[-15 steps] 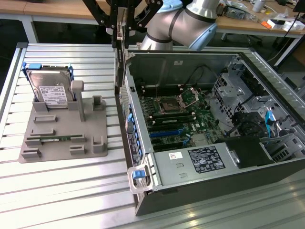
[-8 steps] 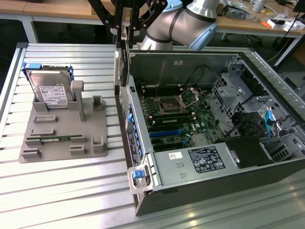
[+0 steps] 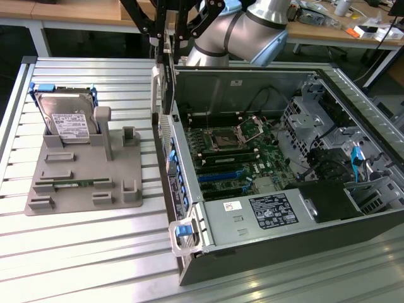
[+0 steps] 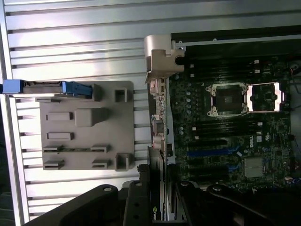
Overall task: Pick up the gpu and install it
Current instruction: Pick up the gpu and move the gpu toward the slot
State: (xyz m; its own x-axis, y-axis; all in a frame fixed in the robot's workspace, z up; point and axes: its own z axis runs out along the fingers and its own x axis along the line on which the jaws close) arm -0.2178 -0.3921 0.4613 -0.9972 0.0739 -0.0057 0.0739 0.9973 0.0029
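My gripper [image 3: 165, 39] hangs from the arm over the rear wall of the open computer case [image 3: 265, 249]. It is shut on the gpu [image 3: 168, 79], a thin dark card held edge-on and upright, above the case's back edge. In the wrist view the fingers [image 4: 136, 200] clamp the gpu [image 4: 157, 181] from both sides, and a green logo shows on its edge. The card sits over the case's rear panel, beside the motherboard [image 4: 225, 127] and near its blue expansion slots [image 4: 211, 151]. In the exterior view those blue slots [image 3: 221, 175] lie below and to the right of the card.
A grey fixture plate [image 3: 82, 173] lies on the slatted metal table [image 3: 76, 252], to the exterior view's left of the case. It holds an upright hard drive [image 3: 66, 120] in a blue frame and a green memory stick [image 3: 76, 184]. Cables and drive bays fill the case's far side [image 3: 341, 151].
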